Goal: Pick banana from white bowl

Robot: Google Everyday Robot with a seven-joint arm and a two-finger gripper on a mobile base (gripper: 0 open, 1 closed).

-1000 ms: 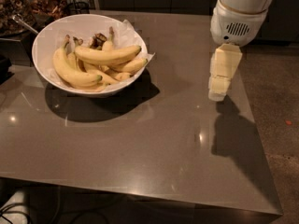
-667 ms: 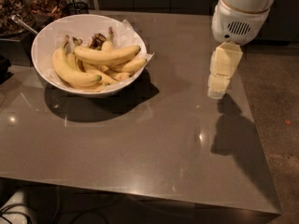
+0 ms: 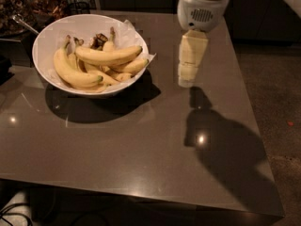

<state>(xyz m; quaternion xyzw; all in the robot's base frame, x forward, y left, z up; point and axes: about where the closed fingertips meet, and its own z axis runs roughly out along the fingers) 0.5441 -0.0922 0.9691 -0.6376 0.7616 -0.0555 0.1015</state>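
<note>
The white bowl point(image 3: 43, 37), lined with crumpled white paper, stands on the left part of the grey table point(image 3: 141, 145). It holds several bananas. The banana point(image 3: 108, 55), long, plump and gently curved with a brownish tip pointing right, lies on top of the pile. A strongly curved banana point(image 3: 70, 73) lies at the bowl's front left, with shorter ones beneath. My gripper point(image 3: 187, 78) hangs pale and upright over the table to the right of the bowl, apart from it and above the tabletop, holding nothing that shows.
A dark container of brown items point(image 3: 19, 4) with a metal utensil point(image 3: 24, 25) sits behind the bowl at the far left. The table's right edge point(image 3: 254, 126) drops to the floor. The arm's shadow point(image 3: 221, 149) lies on the tabletop.
My gripper has moved left, closer to the bowl's right rim. The bowl and bananas have not moved.
</note>
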